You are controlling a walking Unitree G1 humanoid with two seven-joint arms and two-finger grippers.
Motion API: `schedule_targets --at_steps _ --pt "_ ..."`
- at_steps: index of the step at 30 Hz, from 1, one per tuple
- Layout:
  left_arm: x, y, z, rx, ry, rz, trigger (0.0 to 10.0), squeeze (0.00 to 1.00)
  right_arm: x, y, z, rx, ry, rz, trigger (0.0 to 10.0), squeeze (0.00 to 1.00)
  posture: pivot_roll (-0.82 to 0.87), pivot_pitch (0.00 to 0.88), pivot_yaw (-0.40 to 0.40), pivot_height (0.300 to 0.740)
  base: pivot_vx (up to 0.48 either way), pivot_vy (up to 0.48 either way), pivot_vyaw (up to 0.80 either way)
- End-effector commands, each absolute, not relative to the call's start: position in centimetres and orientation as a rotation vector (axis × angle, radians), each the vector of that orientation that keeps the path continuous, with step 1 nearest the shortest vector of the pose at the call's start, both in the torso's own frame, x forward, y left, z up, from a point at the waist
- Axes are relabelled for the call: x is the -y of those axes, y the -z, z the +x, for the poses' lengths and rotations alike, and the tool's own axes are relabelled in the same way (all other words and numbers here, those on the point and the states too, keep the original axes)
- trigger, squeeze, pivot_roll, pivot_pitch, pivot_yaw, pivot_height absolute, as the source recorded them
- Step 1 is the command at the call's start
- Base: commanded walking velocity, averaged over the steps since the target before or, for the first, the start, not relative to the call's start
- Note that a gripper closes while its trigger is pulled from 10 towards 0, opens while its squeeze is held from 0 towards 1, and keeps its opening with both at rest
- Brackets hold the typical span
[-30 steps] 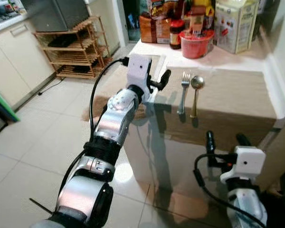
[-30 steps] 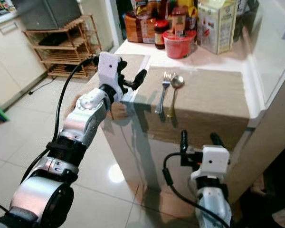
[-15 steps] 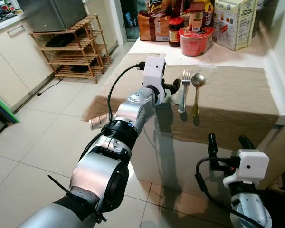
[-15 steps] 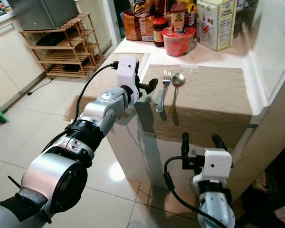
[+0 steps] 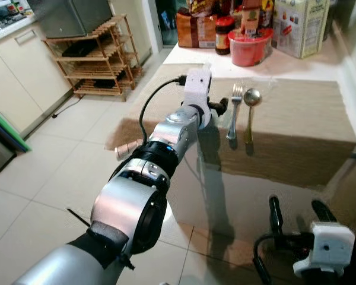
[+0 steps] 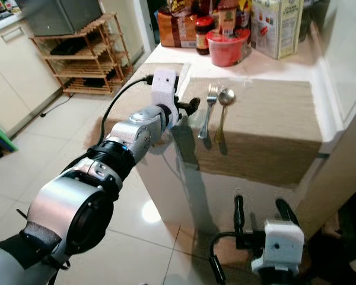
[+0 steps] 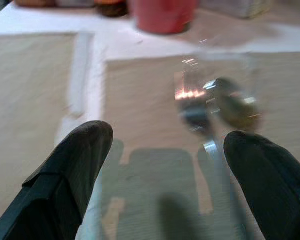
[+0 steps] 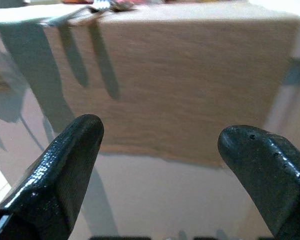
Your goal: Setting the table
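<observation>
Left gripper (image 7: 165, 175) gapes wide beside the fork (image 5: 233, 110) — a clumsy sweep could knock the spoon (image 5: 250, 111) askew; right gripper (image 8: 160, 165) hangs wide, empty.

I'm driving the rig through a home kitchen. My landmark is the white table (image 5: 296, 65) with its tan woven placemat (image 5: 296, 113), where a fork (image 5: 234, 110) and spoon (image 5: 250, 110) lie side by side. At the table's far end stand food packets, a dark jar (image 5: 223, 27), a red tub (image 5: 249, 46) and a carton (image 5: 299, 27). To the table's left, across pale floor tiles (image 5: 41, 172), a wooden slatted rack (image 5: 98, 59) stands beside cream cabinets (image 5: 15, 77).
</observation>
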State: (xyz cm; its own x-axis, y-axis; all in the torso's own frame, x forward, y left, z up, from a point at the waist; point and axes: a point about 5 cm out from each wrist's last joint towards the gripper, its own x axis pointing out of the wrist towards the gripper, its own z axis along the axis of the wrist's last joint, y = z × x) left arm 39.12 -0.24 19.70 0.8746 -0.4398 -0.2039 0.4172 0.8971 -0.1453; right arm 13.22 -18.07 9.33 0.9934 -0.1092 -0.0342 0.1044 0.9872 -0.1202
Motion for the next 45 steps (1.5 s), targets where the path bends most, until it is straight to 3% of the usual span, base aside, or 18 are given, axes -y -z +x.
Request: schedule_targets --at_steps 1,7,14,32,36,45 --pt "4.6 -21.0 37.6 -0.222 0.563 -0.125 10.0 0.0 17.4 -9.8 13.3 -0.024 0.091 -0.111 10.0 0.0 -0.25 0.0 0.217 0.74 0.0 0.0 0.0" --pt "5.7 -20.2 36.9 -0.247 0.612 -0.097 10.0 0.0 16.8 -9.2 13.1 -0.038 0.093 -0.098 10.0 0.0 -0.25 0.0 0.232 0.74 0.0 0.0 0.0" --pt "5.2 -19.0 36.9 -0.279 0.577 -0.047 10.0 0.0 16.5 -8.8 13.1 -0.048 0.097 -0.091 10.0 0.0 -0.25 0.003 0.243 0.74 0.0 0.0 0.0" --pt "7.1 -18.4 35.6 -0.304 0.658 -0.066 10.0 0.0 16.1 -10.0 12.6 -0.038 0.101 -0.084 10.0 0.0 -0.25 0.035 0.24 0.74 0.0 0.0 0.0" --pt "7.4 -19.4 35.5 -0.198 0.713 -0.101 10.0 0.0 15.5 -10.4 13.1 -0.025 0.091 -0.076 10.0 0.0 -0.24 0.027 0.238 0.74 0.0 0.0 0.0" --pt "3.2 -21.0 35.0 0.159 0.786 -0.104 10.0 0.0 15.5 -10.3 14.8 -0.003 0.065 -0.073 10.0 0.0 -0.17 0.0 0.212 0.74 0.0 0.0 0.0"
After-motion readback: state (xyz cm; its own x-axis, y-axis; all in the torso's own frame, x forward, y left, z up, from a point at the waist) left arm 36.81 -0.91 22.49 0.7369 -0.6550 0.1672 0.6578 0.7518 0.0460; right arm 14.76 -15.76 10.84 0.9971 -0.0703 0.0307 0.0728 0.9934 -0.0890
